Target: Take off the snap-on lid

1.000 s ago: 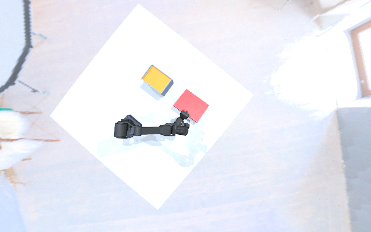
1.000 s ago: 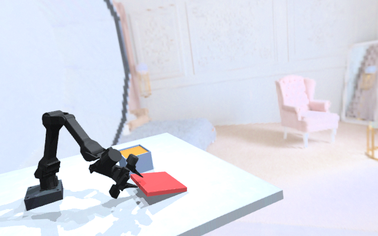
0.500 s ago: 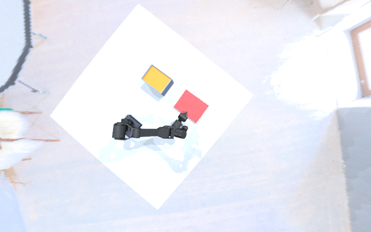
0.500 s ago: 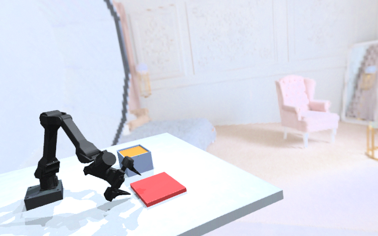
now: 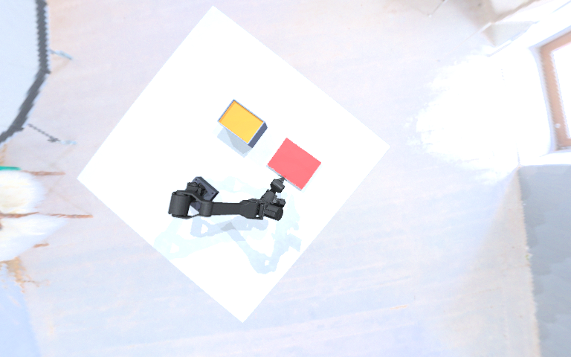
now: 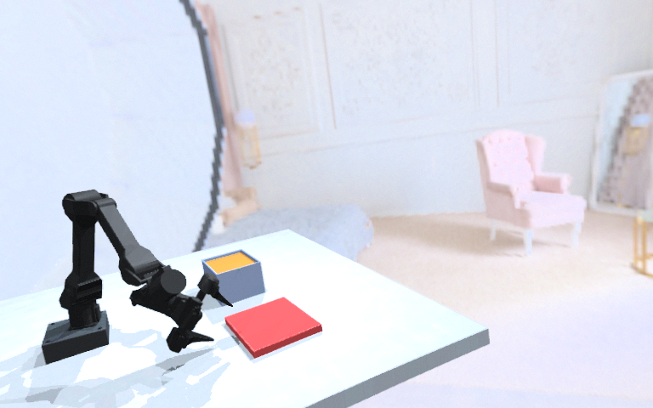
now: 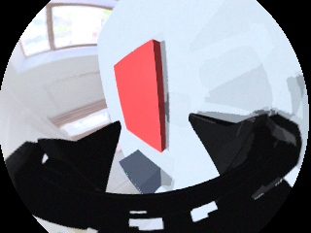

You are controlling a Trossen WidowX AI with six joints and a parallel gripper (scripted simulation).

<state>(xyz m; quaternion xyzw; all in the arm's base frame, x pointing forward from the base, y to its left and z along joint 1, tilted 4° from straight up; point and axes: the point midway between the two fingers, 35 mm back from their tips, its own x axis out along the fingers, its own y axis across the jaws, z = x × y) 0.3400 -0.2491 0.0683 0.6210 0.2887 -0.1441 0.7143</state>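
The storage box [image 5: 242, 122] [image 6: 234, 276] has blue-grey walls and an orange inside, and it stands open on the white table [image 5: 236, 273] [image 6: 385, 337]. The red lid [image 5: 294, 163] [image 6: 272, 325] [image 7: 139, 93] lies flat on the table beside the box, apart from it. My gripper [image 5: 281, 181] [image 6: 221, 321] [image 7: 155, 119] is open and empty. It hovers low at the lid's near edge, fingers pointing at the lid with one finger above the other, and neither touches it.
The arm's base [image 5: 201, 187] [image 6: 71, 337] stands on the table to the left of the lid. Off the table, a pink armchair [image 6: 525, 192] stands far back in the room.
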